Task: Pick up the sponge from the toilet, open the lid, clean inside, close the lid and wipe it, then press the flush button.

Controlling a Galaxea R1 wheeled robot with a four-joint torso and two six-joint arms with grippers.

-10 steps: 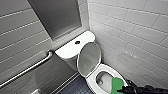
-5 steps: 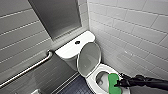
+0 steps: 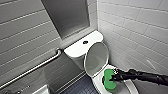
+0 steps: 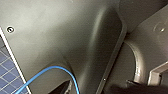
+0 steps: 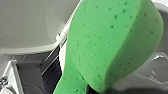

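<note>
Tiled wall [image 3: 135,27], lid [image 3: 96,58] up, right hand [image 3: 112,78] gripping sponge [image 3: 108,83]

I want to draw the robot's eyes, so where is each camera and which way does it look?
Head view: high on the robot, looking forward and down at the toilet, the lid raised; the right arm enters from the picture's right, the right gripper holding the sponge.
Left wrist view: on the left wrist, facing the robot's own dark plate, a blue cable and floor tiles beside it.
Right wrist view: on the right wrist, facing the sponge close up.
Head and right wrist views share the sponge.
</note>
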